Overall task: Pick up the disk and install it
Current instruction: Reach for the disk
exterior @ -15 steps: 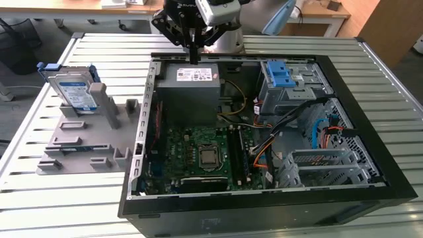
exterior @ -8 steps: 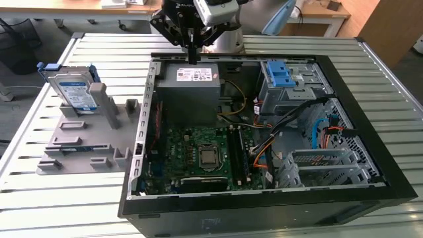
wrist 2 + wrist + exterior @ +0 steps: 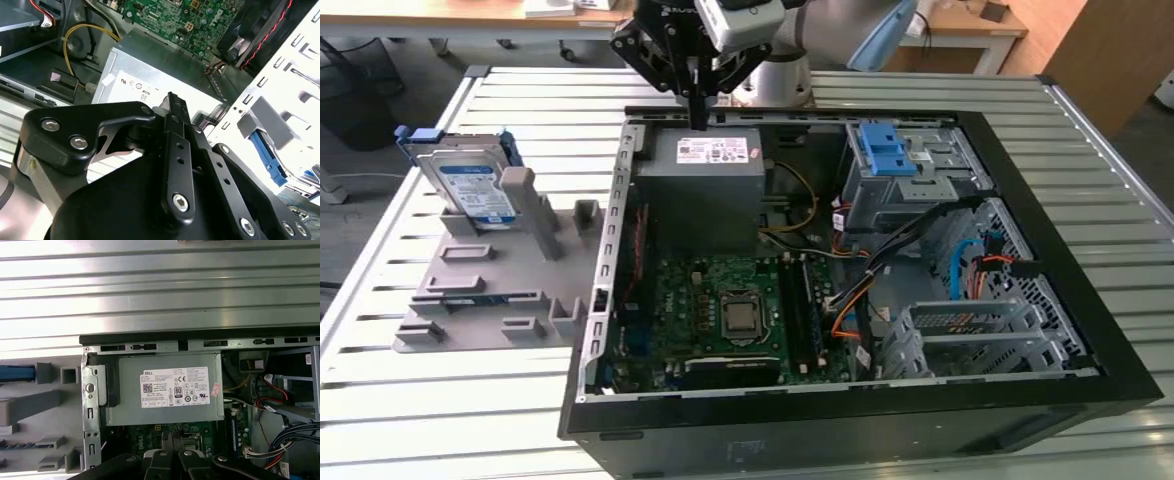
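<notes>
The disk (image 3: 467, 185), silver with a blue-and-white label and a blue frame, stands upright in a grey holder (image 3: 480, 290) on the table at the exterior view's left, outside the computer case. My gripper (image 3: 700, 118) hangs over the far edge of the open case, just above the grey metal box with a white sticker (image 3: 707, 180), well apart from the disk. Its fingers are shut together with nothing between them, as both wrist views show (image 3: 172, 102) (image 3: 172, 439). The blue edge of the disk (image 3: 17, 373) shows beside the case in the first wrist view.
The open black computer case (image 3: 854, 425) lies on a slatted metal table (image 3: 374, 400). Inside are the green motherboard (image 3: 734, 310), cables, a drive cage with a blue latch piece (image 3: 887, 150) and a metal bay (image 3: 974, 335). The grey box (image 3: 165, 390) sits below the gripper.
</notes>
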You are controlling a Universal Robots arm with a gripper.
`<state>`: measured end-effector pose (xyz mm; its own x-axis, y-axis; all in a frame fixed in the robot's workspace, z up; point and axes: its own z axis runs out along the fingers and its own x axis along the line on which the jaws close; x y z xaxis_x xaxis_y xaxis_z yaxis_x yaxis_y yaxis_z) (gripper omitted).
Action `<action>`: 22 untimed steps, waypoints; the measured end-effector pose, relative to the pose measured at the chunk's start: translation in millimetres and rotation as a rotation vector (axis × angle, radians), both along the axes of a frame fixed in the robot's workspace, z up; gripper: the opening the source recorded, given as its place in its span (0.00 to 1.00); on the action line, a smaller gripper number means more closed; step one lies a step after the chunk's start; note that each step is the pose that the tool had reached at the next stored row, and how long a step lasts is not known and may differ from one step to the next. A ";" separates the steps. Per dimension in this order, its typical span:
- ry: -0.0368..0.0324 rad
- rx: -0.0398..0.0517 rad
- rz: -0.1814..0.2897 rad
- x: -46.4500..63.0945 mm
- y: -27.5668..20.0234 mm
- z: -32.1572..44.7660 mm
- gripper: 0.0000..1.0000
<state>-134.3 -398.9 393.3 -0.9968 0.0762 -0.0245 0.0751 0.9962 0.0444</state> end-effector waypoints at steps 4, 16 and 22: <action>0.0001 -0.0001 0.000 -5.6 0.1 0.0 0.11; 0.0001 0.0000 0.000 -23.3 0.4 -0.1 0.11; 0.0001 0.0000 0.000 -31.4 0.4 -0.1 0.11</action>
